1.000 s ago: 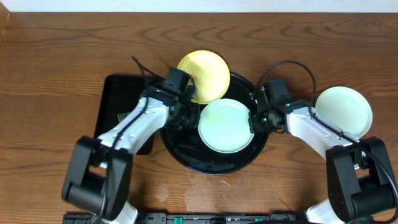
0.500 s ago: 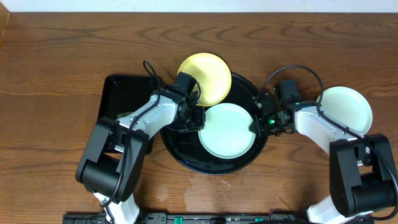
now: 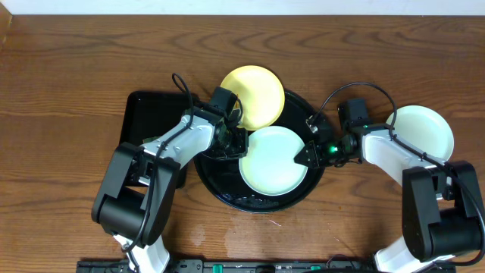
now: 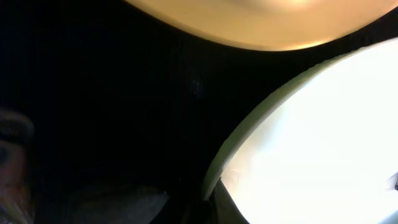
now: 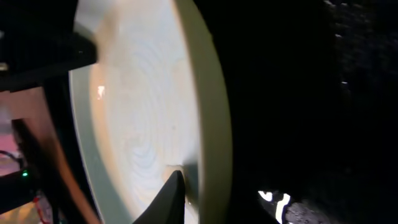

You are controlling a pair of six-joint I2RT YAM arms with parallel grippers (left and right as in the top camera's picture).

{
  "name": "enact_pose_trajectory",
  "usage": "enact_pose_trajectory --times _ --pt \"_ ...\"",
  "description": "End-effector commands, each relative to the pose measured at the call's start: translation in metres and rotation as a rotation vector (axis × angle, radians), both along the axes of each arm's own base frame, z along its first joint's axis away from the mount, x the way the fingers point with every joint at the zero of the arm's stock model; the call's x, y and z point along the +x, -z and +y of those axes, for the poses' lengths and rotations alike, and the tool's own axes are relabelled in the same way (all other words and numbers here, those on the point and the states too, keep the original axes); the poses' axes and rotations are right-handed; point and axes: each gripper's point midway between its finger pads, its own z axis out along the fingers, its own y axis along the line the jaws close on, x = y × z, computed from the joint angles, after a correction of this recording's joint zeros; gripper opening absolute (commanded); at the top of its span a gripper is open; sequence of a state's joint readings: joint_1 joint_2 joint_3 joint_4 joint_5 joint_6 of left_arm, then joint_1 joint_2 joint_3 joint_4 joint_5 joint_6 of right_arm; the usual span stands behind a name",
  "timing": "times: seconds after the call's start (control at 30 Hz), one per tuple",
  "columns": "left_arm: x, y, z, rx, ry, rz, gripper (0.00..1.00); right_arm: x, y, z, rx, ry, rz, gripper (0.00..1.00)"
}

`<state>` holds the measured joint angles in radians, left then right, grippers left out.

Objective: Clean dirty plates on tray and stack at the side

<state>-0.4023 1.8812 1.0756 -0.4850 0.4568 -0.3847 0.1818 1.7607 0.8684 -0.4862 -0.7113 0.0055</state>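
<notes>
- The left arm (image 3: 168,144) reaches from lower left toward centre frame, with the left hand (image 3: 236,142) clamped tight.
- The right arm (image 3: 394,154) reaches from lower right, with the right hand (image 3: 307,154) pointing left, finger gap unclear.

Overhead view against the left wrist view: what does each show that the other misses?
Overhead only: the second mint plate on the table at right, the rectangular tray, the right claw at the rim of the centre mint plate. Left wrist only: that plate's rim running into the left claw. Both: centre mint plate, yellow plate, round black tray.
</notes>
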Motion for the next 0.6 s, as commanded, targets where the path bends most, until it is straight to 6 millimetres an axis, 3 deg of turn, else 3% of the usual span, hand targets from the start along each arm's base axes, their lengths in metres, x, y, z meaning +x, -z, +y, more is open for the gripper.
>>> enact_pose_trajectory --times 0.0,0.1,0.17,0.3,0.43,0.57 --pt "-0.008 0.014 -0.003 0.008 -0.003 0.045 0.08 -0.018 -0.024 0.033 0.211 -0.099 0.025 0.12" --pt "-0.008 0.014 -0.004 0.007 -0.004 0.043 0.08 -0.019 -0.029 0.037 0.246 -0.106 0.03 0.25" --pt "-0.008 0.014 -0.004 0.007 -0.01 0.046 0.08 -0.019 -0.029 0.037 0.248 -0.106 0.031 0.12" --pt "-0.007 0.014 -0.004 0.006 -0.013 0.046 0.08 -0.019 -0.029 0.036 0.246 -0.105 0.03 0.01" --pt "-0.006 0.006 -0.004 0.005 -0.014 0.043 0.08 -0.011 -0.019 0.027 0.146 -0.051 0.037 0.01" --pt "0.001 -0.022 -0.002 -0.007 -0.011 0.007 0.08 0.003 -0.017 0.013 0.022 -0.019 -0.014 0.01"
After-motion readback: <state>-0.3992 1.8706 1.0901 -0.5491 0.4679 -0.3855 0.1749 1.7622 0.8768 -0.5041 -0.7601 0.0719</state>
